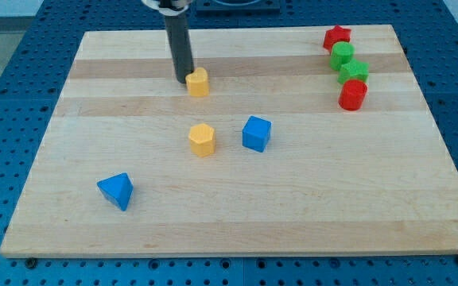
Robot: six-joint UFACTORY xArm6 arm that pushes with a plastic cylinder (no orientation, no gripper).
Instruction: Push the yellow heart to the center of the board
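A small yellow block, which looks like the heart (199,82), lies in the upper middle of the wooden board (316,199). My tip (184,80) is at the heart's left side, touching it or very nearly so, with the dark rod rising to the view's top. A second yellow block, a hexagon, lies below the heart, near the board's middle.
A blue cube (256,133) sits right of the yellow hexagon. A blue triangle (117,191) lies at the lower left. At the upper right, a red star (336,36), a green round block (342,54), a green star (354,71) and a red block (353,94) form a column.
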